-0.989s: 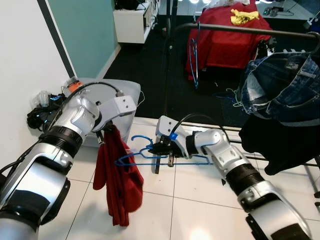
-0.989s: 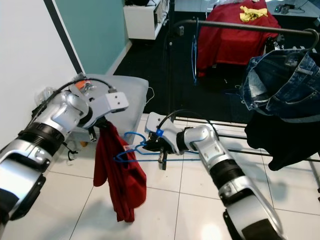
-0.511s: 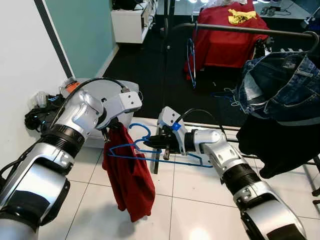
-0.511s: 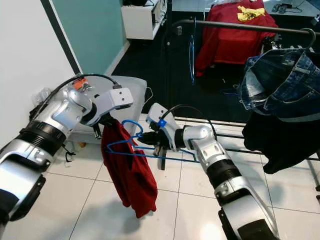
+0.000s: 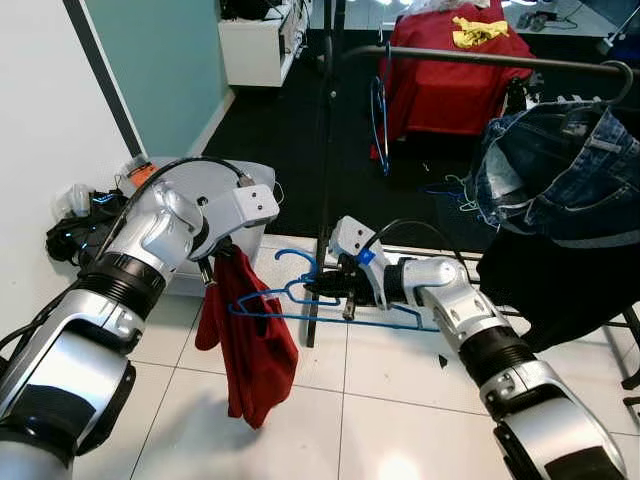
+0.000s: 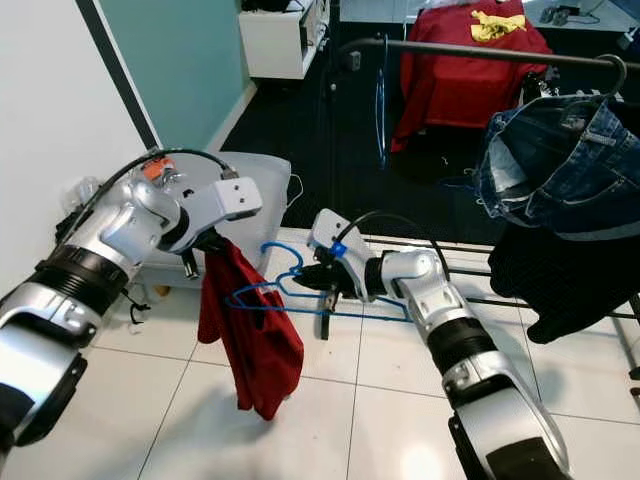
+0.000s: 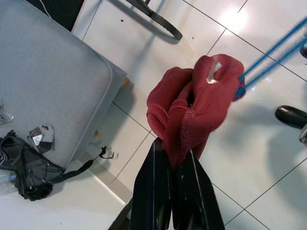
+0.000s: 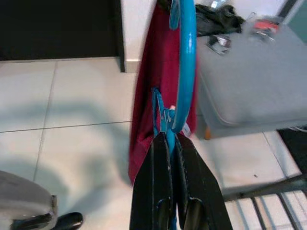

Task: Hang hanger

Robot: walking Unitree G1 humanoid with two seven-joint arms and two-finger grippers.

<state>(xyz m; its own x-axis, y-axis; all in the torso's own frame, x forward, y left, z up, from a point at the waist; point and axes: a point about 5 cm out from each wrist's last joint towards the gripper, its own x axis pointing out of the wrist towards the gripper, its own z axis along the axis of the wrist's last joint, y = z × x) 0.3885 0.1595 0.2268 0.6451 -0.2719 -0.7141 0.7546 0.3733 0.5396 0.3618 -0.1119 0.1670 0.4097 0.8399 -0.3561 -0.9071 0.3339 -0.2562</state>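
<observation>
A blue wire hanger [image 5: 300, 300] is held level above the white tiles, its hook up near the middle. My right gripper [image 5: 325, 288] is shut on it at the neck, seen close in the right wrist view [image 8: 169, 143]. A dark red garment [image 5: 245, 345] droops from my left gripper [image 5: 215, 268], which is shut on its bunched top edge [image 7: 184, 129]. One end of the hanger pokes into the cloth. The black clothes rail [image 5: 480, 60] runs across the top, above and behind both grippers.
Blue jeans [image 5: 560, 165] and a dark garment [image 5: 560, 290] hang from the rail at right. Another blue hanger [image 5: 382, 110] hangs on the rail near a red-covered table [image 5: 450, 70]. A grey cushion [image 5: 215, 190] and cables [image 5: 70, 225] lie left by the wall.
Both arms shifted a little: the hanger and my right gripper moved slightly right, and the red garment swung back to hang straighter under my left gripper. Both grips held.
</observation>
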